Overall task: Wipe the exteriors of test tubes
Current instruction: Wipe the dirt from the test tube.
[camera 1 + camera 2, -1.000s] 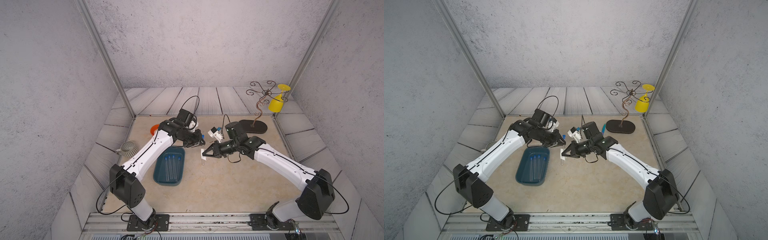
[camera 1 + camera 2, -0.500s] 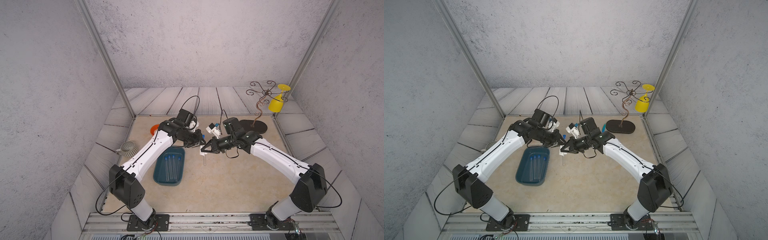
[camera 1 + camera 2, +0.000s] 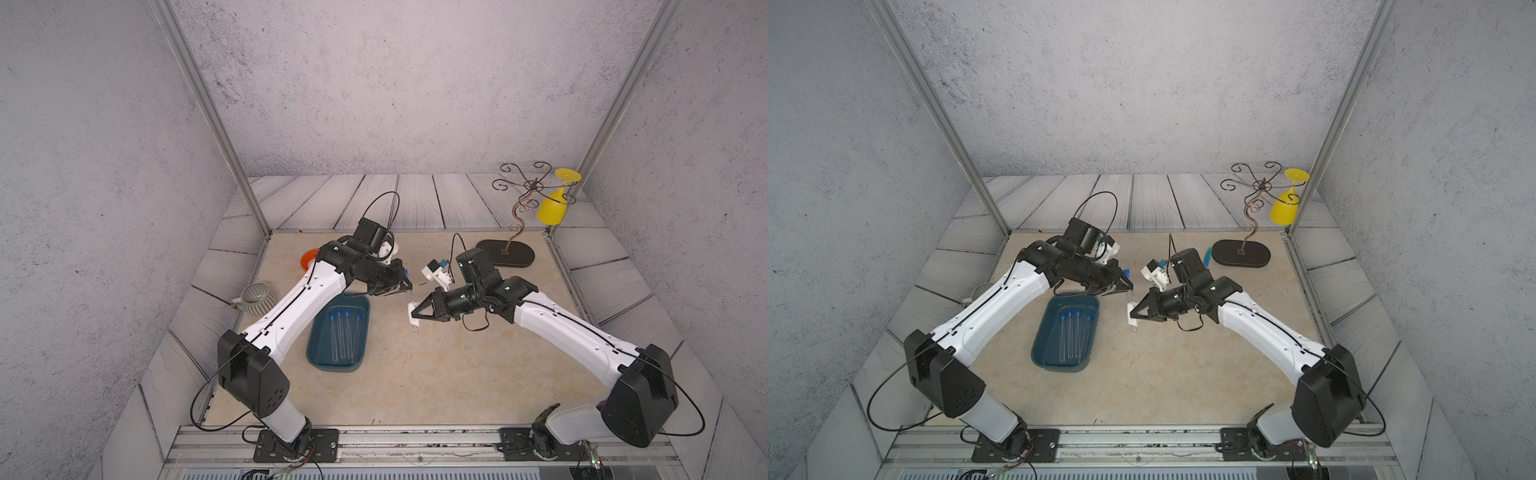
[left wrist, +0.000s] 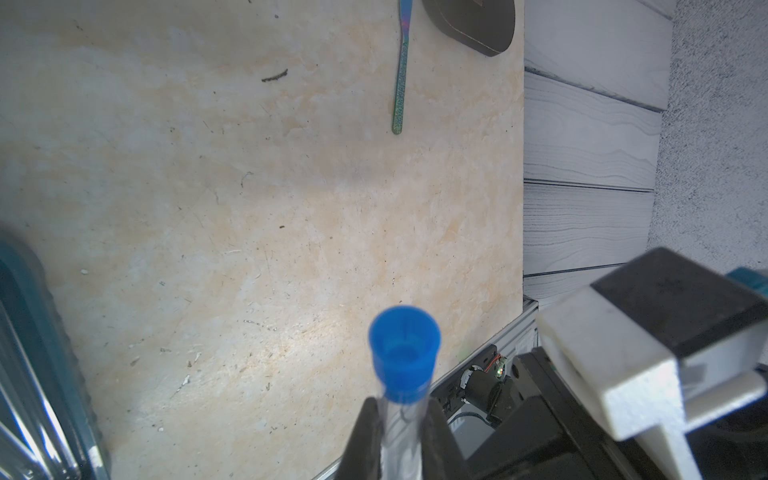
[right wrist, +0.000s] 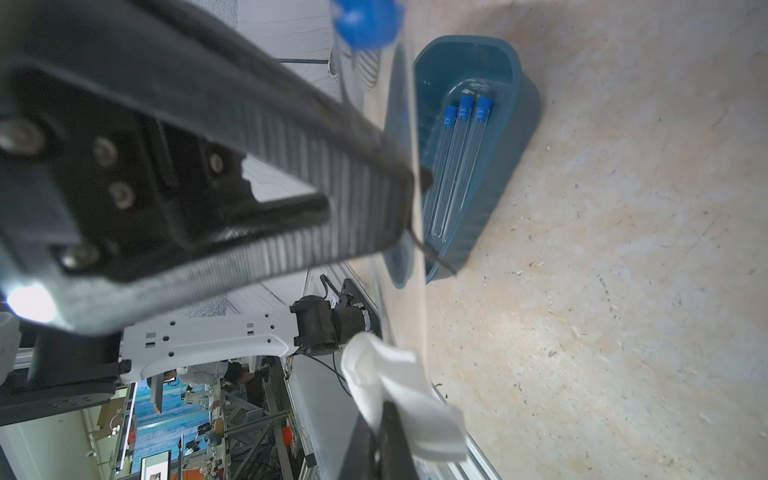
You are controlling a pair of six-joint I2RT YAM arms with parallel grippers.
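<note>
Both top views are bright, evenly lit from overhead and sharp throughout. The arms [image 3: 307, 299] cast only faint, soft shadows on the tabletop [image 3: 419, 374] beside the blue tray [image 3: 320, 353]. The metal posts [image 3: 208, 112] lean outward toward the edges, a wide-lens bend. In the left wrist view a pale sheen lies on the tabletop beyond the tray, and the blue-capped tube [image 4: 404, 353] and left hand [image 4: 401, 415] are soft. In the right wrist view that hand, the tube and the white cloth [image 5: 399, 395] are blurred, with a white glare spot on the hand; the tray is crisp.

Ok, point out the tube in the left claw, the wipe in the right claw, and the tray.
held tube [image 4: 405, 353]: left wrist view, blue cap.
white wipe [image 5: 395, 374]: right wrist view, its middle.
teal tray [image 3: 330, 366]: in a top view, near rim.
</note>
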